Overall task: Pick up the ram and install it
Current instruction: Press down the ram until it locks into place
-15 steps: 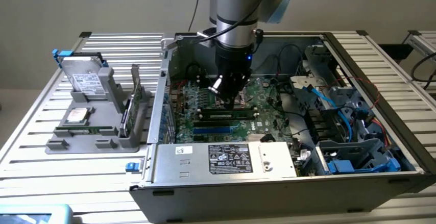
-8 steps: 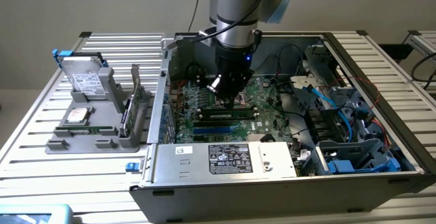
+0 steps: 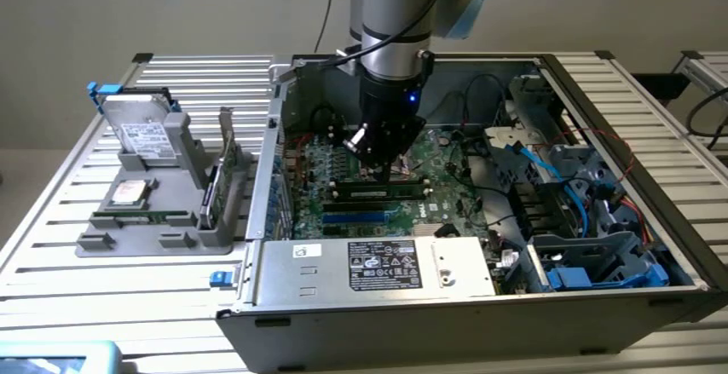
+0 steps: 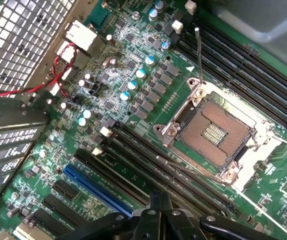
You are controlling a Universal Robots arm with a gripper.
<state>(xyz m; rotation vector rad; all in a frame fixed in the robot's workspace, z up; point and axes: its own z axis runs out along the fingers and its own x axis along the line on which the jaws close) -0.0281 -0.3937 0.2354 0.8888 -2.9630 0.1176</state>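
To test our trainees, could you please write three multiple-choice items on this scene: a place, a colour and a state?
1. Where is the gripper? A over the grey tray; B inside the computer case, above the motherboard; C beside the hard drive.
2. What colour is the odd slot among the black ones? A red; B white; C blue.
3. How are the jaws? A shut; B wide open; C half open.
B: it hangs over the board inside the case. C: one slot is blue. A: the fingers meet without a gap.
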